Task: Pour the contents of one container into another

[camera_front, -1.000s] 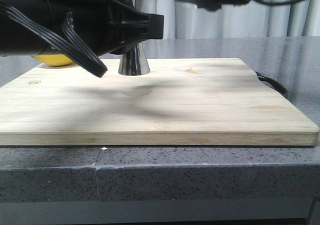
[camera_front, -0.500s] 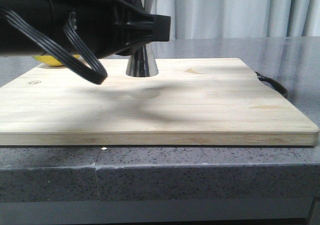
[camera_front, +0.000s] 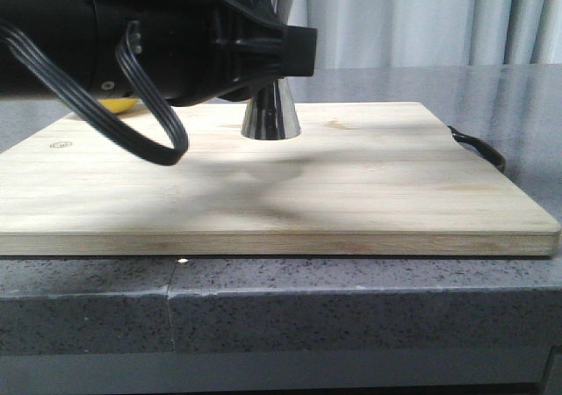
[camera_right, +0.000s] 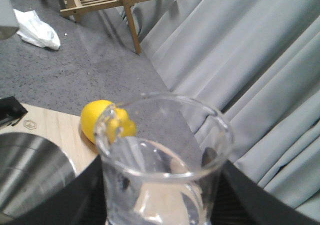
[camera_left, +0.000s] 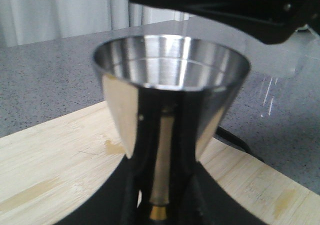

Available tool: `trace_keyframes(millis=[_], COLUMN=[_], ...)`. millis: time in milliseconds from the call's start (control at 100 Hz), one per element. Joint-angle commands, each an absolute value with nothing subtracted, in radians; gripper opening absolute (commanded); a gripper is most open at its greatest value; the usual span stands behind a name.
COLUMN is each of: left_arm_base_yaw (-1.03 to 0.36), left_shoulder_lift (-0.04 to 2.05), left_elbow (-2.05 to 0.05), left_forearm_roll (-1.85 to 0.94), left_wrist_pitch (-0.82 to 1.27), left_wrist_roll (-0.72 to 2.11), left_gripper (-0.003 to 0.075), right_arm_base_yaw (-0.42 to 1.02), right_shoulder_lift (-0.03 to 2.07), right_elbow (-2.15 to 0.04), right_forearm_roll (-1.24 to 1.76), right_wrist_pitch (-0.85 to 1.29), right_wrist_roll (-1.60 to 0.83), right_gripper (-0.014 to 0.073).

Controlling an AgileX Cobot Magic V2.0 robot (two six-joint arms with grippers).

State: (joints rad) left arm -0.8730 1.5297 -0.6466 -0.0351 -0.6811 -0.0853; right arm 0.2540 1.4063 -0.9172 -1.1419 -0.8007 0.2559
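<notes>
Since the earlier frame, left gripper point(camera_left: 160, 205) and its clamped jigger point(camera_front: 270, 118) moved rightward on our board point(camera_front: 351, 184); right gripper point(camera_right: 160, 205) grips the beaker point(camera_right: 162, 155).

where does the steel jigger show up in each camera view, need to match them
Front view: only the flared base of the jigger shows, held above the wooden board, its upper part hidden behind the left arm.
Left wrist view: the jigger fills the centre, open cup toward the camera.
Right wrist view: just its rim at the lower left corner, beside the glass beaker.
Shared landmark: the wooden board.
</notes>
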Motion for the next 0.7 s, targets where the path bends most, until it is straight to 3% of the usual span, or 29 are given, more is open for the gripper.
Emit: trace_keyframes(millis=[0, 690], left_arm_base_yaw=[-0.88, -0.88], left_shoulder_lift=[1.488, 1.488], left_elbow=[-0.672, -0.672], left_forearm_roll=[-0.03, 0.046], left_wrist_pitch=[-0.772, -0.772], left_wrist_roll=[-0.111, -0.168], left_gripper=[-0.0019, -0.0019], right_arm_base_yaw=[0.254, 0.254], right_shoulder_lift=[1.366, 1.366], right_elbow=[-0.951, -0.953], right_forearm_roll=[-1.114, -1.12], right_wrist_pitch=[-0.857, -0.84], right_wrist_roll=[0.228, 0.014], right_gripper=[0.0233, 0.0233])
